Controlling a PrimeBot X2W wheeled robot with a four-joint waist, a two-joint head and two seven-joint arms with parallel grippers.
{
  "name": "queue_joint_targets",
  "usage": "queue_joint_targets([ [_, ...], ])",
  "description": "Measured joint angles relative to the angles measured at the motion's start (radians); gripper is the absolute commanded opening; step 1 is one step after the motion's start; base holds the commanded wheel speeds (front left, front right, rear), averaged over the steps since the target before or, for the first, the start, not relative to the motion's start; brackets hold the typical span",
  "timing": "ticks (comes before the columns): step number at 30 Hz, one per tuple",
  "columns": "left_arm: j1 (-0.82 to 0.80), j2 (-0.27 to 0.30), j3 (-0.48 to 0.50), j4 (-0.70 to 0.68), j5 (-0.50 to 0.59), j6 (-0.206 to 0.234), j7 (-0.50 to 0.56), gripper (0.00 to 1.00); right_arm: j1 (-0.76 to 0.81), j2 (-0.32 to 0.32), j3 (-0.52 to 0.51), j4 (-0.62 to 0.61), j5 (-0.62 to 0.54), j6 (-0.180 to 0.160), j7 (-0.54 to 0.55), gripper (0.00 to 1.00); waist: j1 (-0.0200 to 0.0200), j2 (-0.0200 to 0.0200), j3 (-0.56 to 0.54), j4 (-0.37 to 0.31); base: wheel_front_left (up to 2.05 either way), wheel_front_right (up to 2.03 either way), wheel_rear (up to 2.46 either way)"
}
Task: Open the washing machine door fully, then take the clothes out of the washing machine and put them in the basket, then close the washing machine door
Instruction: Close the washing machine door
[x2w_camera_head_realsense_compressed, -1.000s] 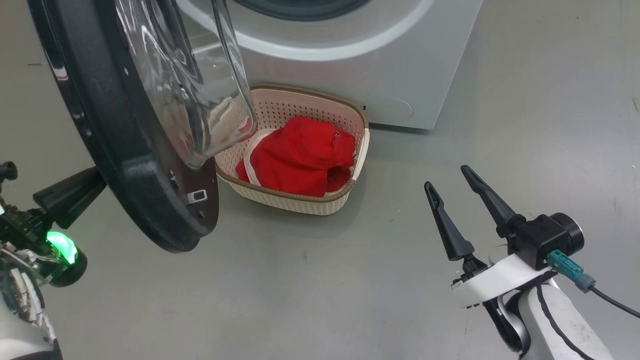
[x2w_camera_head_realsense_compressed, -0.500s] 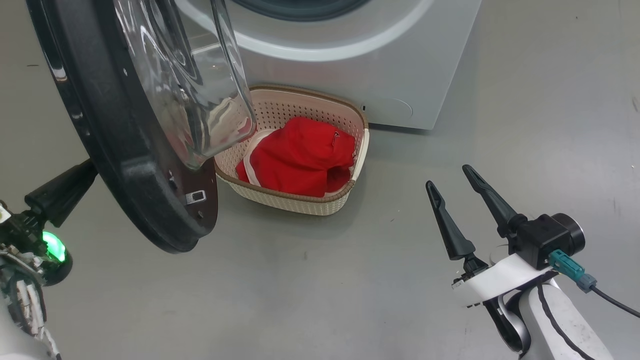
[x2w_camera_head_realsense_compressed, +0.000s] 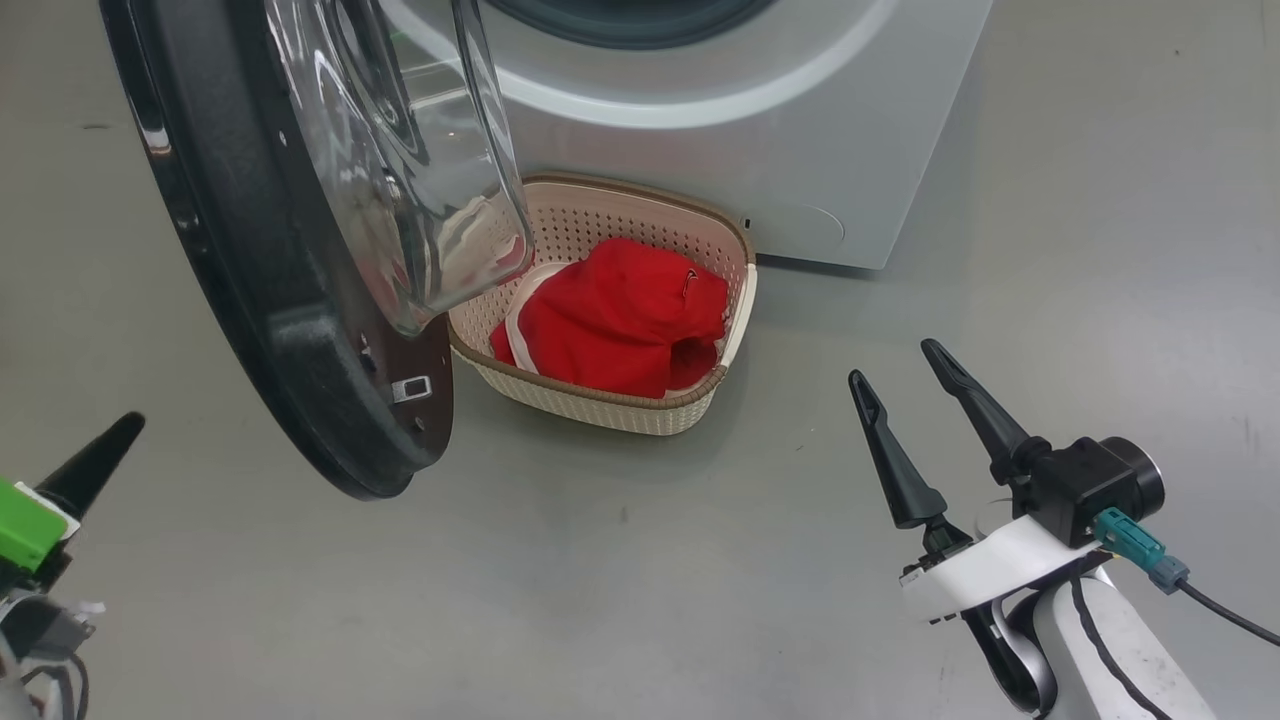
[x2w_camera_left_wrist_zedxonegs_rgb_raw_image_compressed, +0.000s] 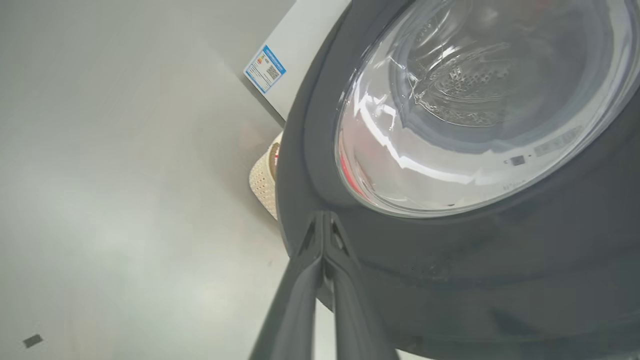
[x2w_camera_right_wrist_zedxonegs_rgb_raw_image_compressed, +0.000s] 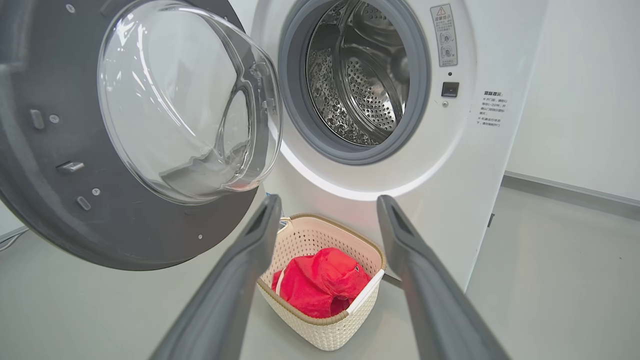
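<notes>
red clothes (x2w_camera_head_realsense_compressed: 615, 320) lie in the basket (x2w_camera_head_realsense_compressed: 600, 405). washing machine door (x2w_camera_head_realsense_compressed: 270, 320) stands open, its black outer face ahead-right of the nearer left gripper (x2w_camera_left_wrist_zedxonegs_rgb_raw_image_compressed: 323, 220), pinched together and empty; right gripper (x2w_camera_head_realsense_compressed: 892, 362) spread wide, empty, farther off.

The washing machine door (x2w_camera_head_realsense_compressed: 230, 260) had a wide black plastic rim, glossy on its outer face and duller grey on the inner one. The rim ran round a bowl of clear, smooth glass that carried bright reflections. The washing machine (x2w_camera_right_wrist_zedxonegs_rgb_raw_image_compressed: 465, 165) had a smooth white casing with a soft sheen. Its drum (x2w_camera_right_wrist_zedxonegs_rgb_raw_image_compressed: 370, 95) was shiny perforated steel, ringed by a matt grey rubbery seal (x2w_camera_right_wrist_zedxonegs_rgb_raw_image_compressed: 360, 156). In front of the washing machine, the basket (x2w_camera_head_realsense_compressed: 600, 405) was cream perforated plastic with a brown woven-look rim. The clothes (x2w_camera_head_realsense_compressed: 620, 320) were matt red cloth with white trim. The floor (x2w_camera_head_realsense_compressed: 650, 580) was smooth grey, faintly shiny. The right tool (x2w_camera_head_realsense_compressed: 892, 362) had matt dark plastic fingers.
</notes>
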Motion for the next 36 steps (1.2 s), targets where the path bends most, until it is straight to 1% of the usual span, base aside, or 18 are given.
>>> queue_joint_targets([
  [3,0.033,0.017,-0.008,-0.035,0.076,0.000,-0.087,0.00,0.000,0.000,0.000,0.000,-0.001,0.000,-0.001,1.00,0.0000,0.0000,0.001,0.002,0.00,0.00,0.00],
  [6,0.052,0.018,-0.016,-0.075,0.112,0.000,-0.181,0.00,0.000,0.000,-0.001,0.000,-0.001,0.000,-0.004,1.00,0.0000,0.0000,0.002,0.003,0.00,0.00,0.00],
  [7,0.059,0.023,-0.035,-0.097,0.129,0.000,-0.211,0.00,0.000,0.000,0.000,0.000,-0.001,0.000,-0.004,1.00,0.0000,0.0000,0.002,0.004,0.00,0.00,0.00],
  [11,0.099,0.088,-0.156,-0.198,0.217,0.000,-0.326,0.00,0.001,0.000,0.002,0.002,-0.002,0.000,-0.005,1.00,0.0000,0.0000,0.001,0.004,0.00,0.00,0.00],
  [13,0.127,0.098,-0.197,-0.216,0.243,0.000,-0.385,0.00,0.002,0.000,0.003,0.004,-0.003,0.000,-0.005,1.00,0.0000,0.0000,0.000,0.004,0.00,0.00,0.00],
  [15,0.157,0.100,-0.233,-0.223,0.270,0.000,-0.444,0.00,0.003,0.000,0.002,0.005,-0.003,0.000,-0.005,1.00,0.0000,0.0000,-0.002,0.004,0.00,0.00,0.00],
  [16,0.182,0.100,-0.259,-0.224,0.284,0.000,-0.502,0.00,0.003,0.000,0.002,0.006,-0.003,0.000,-0.005,1.00,0.0000,0.0000,-0.004,0.004,0.00,0.00,0.00],
  [19,0.213,0.107,-0.302,-0.231,0.328,0.000,-0.592,0.00,0.003,0.001,0.003,0.007,-0.006,0.000,-0.005,1.00,0.0000,0.0000,-0.009,0.004,0.00,0.00,0.00],
  [24,0.256,0.129,-0.352,-0.246,0.391,0.000,-0.737,0.00,0.004,0.003,0.006,0.010,-0.008,0.000,-0.005,1.00,0.0000,0.0000,-0.017,0.002,0.00,0.00,0.00],
  [30,0.299,0.132,-0.378,-0.226,0.415,0.000,-0.870,0.00,0.005,0.004,0.007,0.013,-0.008,0.000,-0.005,1.00,0.0000,0.0000,-0.024,0.000,0.00,0.00,0.00],
  [36,0.318,0.132,-0.415,-0.199,0.427,0.000,-0.971,0.00,0.007,0.005,0.006,0.013,-0.008,0.000,-0.005,1.00,0.0000,0.0000,-0.025,-0.002,0.00,0.00,0.00],
])
